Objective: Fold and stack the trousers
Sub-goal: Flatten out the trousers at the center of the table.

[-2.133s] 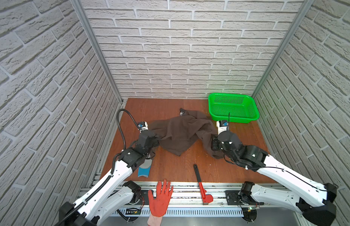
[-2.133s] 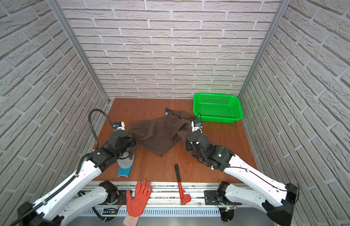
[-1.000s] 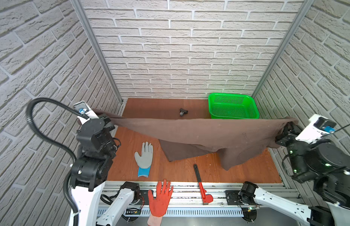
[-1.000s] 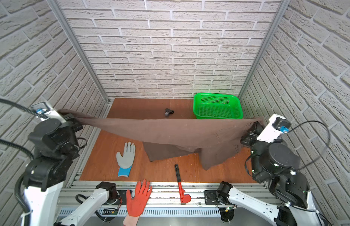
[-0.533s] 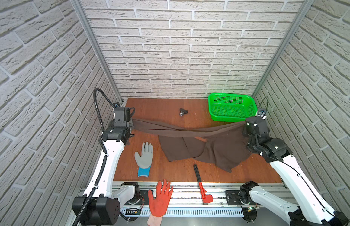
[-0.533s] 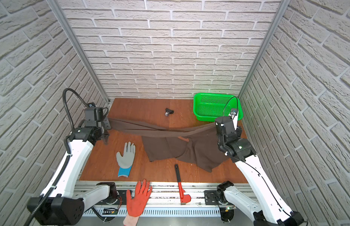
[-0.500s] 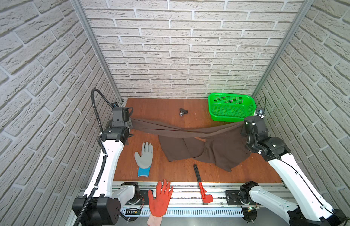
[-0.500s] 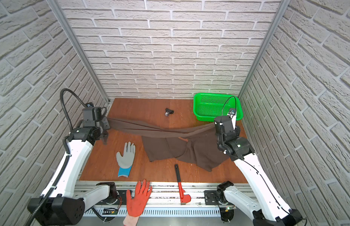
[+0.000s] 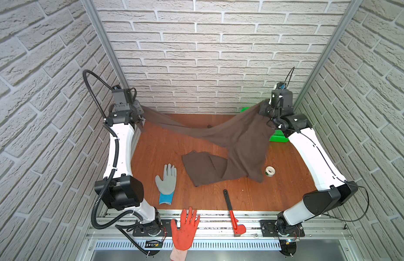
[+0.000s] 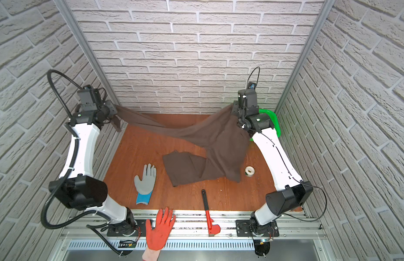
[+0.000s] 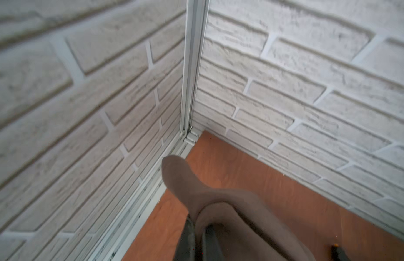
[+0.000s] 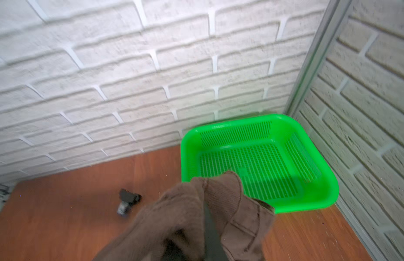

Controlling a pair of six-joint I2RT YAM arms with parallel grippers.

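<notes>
- Far left, over the back corner of the table (image 9: 155,144), the left gripper (image 9: 140,112) is raised and pinched shut on one end of the trousers (image 9: 239,140). The left wrist view shows brown cloth bunched over its dark fingers (image 11: 188,235).
- From that end the cloth runs as a narrow band across the back of the table, sagging in the middle and rising again toward the right.
- Nearer the front, the rest of the trousers lies as a flat, doubled-over patch on the table, joined on its right to the hanging part. A grey glove (image 9: 167,178) lies near its left edge, apart from it.
- A roll of tape (image 9: 270,171) sits just beside the lowest hanging corner.
- Far right, the right gripper (image 9: 265,107) is clamped on the wider end, raised above a green basket (image 12: 259,162), which the cloth partly hides in both top views.
- The long axis runs left to right between the two grippers, one end in each. Most of the cloth hangs on the right, so the right arm is nearer the bulk, and laying it out flat likely needs both arms moving together.
</notes>
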